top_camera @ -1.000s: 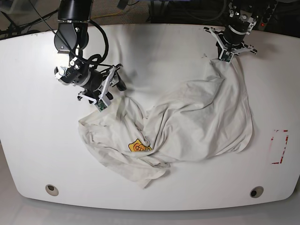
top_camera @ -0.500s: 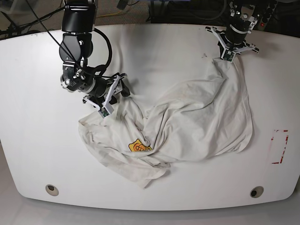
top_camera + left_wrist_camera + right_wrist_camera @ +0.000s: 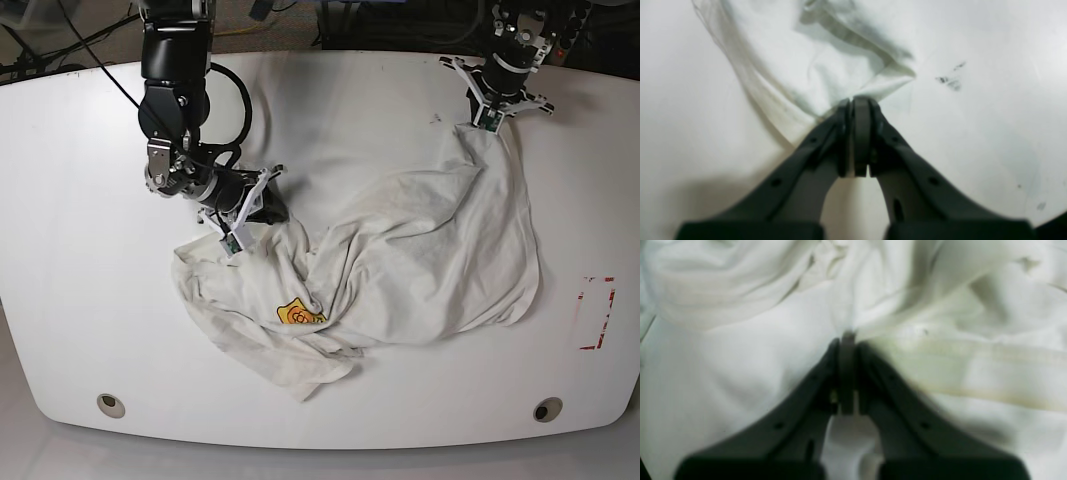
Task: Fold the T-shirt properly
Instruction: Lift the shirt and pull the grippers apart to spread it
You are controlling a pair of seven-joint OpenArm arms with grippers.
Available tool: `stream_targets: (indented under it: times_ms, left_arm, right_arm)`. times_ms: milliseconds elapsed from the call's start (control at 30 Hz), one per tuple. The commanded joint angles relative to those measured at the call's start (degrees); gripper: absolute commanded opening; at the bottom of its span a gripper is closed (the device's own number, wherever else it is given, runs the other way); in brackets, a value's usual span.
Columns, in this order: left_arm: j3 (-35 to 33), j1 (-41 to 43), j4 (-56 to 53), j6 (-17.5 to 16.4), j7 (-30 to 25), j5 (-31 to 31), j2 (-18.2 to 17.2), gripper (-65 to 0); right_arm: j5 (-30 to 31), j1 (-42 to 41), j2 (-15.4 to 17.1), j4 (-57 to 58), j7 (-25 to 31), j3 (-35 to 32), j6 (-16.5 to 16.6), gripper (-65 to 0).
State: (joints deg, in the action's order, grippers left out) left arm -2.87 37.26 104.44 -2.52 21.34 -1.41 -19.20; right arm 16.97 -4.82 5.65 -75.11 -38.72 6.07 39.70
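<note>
Across the white oval table (image 3: 90,300) in the base view, the crumpled off-white cotton T-shirt (image 3: 420,260) sprawls, its small yellow-orange patch label (image 3: 298,313) facing up. At the shirt's far corner the left gripper (image 3: 484,124) pinches fabric; at its opposite edge the right gripper (image 3: 236,243) is closing on a fold.

Left wrist view: jaws closed on a shirt corner, dark smudges (image 3: 950,80) just beside it.

Right wrist view: jaws closing on bunched cloth beside a hem band (image 3: 973,373).
</note>
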Motion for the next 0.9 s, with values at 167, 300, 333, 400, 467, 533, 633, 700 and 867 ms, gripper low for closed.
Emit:
stream_targets:
  times_ms: [167,300,333,400,467,533,633,700,867]
  left_arm:
    - [7.1,0.4,0.1,0.4,1.7,-0.3,-0.8,-64.6]
    - [10.7,0.3,0.1,-3.9,1.7,-0.4,-0.8,-64.6]
    - [11.7,0.3,0.1,-5.4,1.7,-0.4,-0.6,-64.6]
    - [13.9,0.3,0.1,-7.6,1.7,-0.5,-0.5,-64.6]
    - [16.0,0.3,0.0,-9.3,1.7,-0.5,-0.5,-64.6]
    - [17.6,0.3,0.0,-10.6,1.7,-0.5,-0.5,-64.6]
    - [19.1,0.3,0.0,-12.3,1.7,-0.5,-0.5,-64.6]
    - [19.6,0.3,0.0,-12.8,1.7,-0.5,-0.5,-64.6]
    - [19.7,0.3,0.0,-12.9,1.7,-0.6,-0.7,-64.6]
  right_arm:
    - [0.0,3.8,6.1,-9.0,-3.3,3.3,0.3,-65.0]
    - [0.0,4.6,7.6,-10.7,-6.3,8.3,0.3,-64.4]
    - [0.0,4.8,8.3,-10.9,-7.2,9.9,0.3,-64.2]
    - [0.0,4.7,9.8,-10.9,-8.9,12.6,0.3,-64.2]
    - [0.0,4.7,10.8,-10.8,-9.9,15.1,0.3,-64.2]
    - [0.0,4.7,11.9,-10.8,-10.1,17.1,0.3,-64.2]
    - [0.0,4.7,13.0,-10.7,-11.3,19.3,0.3,-64.2]
    - [0.0,4.9,13.3,-11.0,-12.1,20.9,0.3,-64.0]
    - [2.5,4.7,12.9,-11.1,-19.4,26.9,0.3,-44.7]
